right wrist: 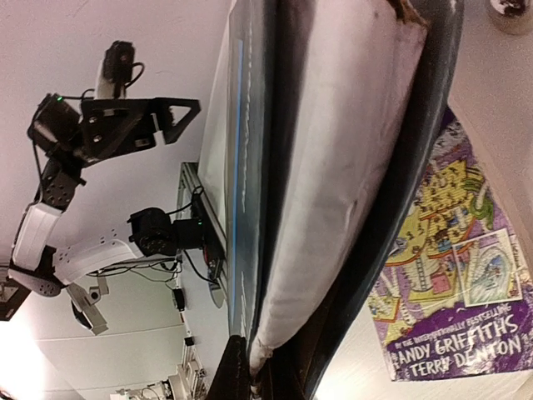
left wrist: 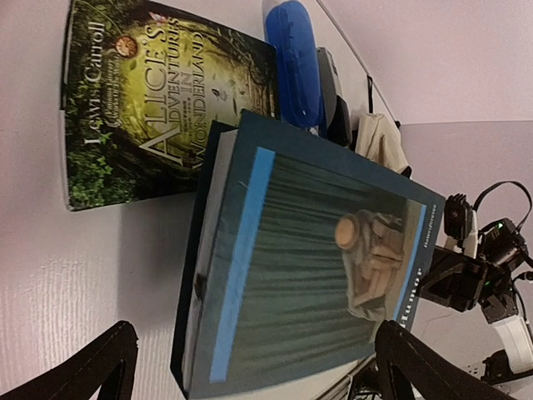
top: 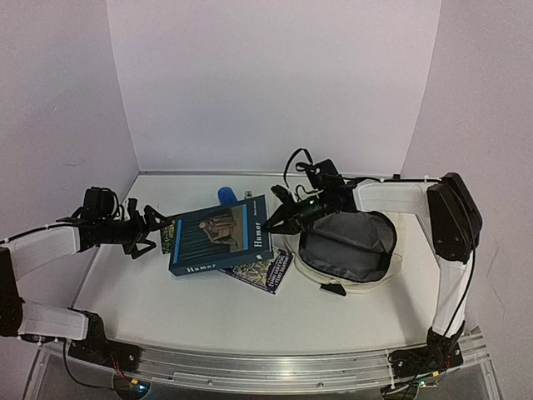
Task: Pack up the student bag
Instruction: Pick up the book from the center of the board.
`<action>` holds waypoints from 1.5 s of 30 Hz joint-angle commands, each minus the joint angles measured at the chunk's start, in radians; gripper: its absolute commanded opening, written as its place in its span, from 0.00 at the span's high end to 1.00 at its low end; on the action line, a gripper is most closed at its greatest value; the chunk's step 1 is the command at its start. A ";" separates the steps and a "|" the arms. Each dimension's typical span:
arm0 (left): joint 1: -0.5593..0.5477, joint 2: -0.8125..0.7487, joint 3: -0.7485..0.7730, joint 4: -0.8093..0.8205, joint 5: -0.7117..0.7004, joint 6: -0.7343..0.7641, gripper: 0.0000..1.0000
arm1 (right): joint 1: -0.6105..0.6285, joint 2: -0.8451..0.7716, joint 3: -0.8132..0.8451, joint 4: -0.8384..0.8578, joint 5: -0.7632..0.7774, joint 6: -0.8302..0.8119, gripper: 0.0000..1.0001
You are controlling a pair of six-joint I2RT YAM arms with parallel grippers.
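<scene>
The student bag [top: 350, 243] lies on the right half of the desk [top: 250, 317], its mouth open to the dark grey lining. Its cream rim is partly hidden behind the right arm. The right pincer [top: 279, 218] is pressed together on the right edge of a blue hardback book [top: 218, 233], just beside the bag. Its wrist view shows little but page edges, so I cannot tell whether it grips the cover alone. The left pincer [top: 154, 229] is spread wide near the book's left end and touches nothing. A green paperback [left wrist: 150, 108] is half covered by the hardback, and a purple paperback [right wrist: 450, 275] sticks out from under it. A blue rounded object [left wrist: 296, 62] behind the books is cut off and hard to identify.
</scene>
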 commanded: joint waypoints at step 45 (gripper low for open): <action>-0.137 0.006 -0.142 0.959 0.400 -0.458 0.69 | -0.116 -0.193 0.043 0.045 -0.169 0.012 0.85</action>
